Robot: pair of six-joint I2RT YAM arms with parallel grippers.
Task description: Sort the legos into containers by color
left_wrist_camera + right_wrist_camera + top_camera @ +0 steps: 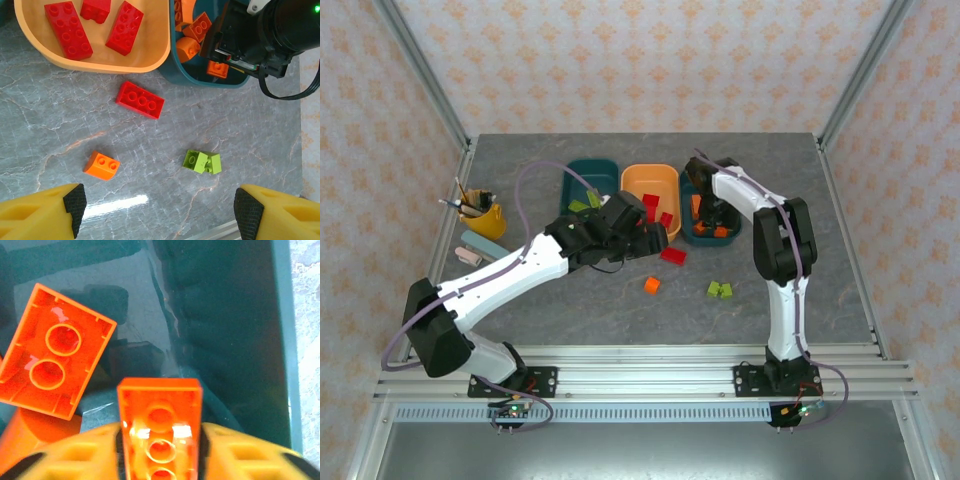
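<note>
Four legos [140,99] lie loose on the tabletop [240,125] under our spread left claw [160,212]. Our right claw [160,440], over a teal tray [235,330], flanks an orange brick [160,402]; whether it pinches, we cannot tell.

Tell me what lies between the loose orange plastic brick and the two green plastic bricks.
Nothing: the left wrist view shows bare grey marbled table top between the loose orange plastic brick and the two green plastic bricks.
</note>
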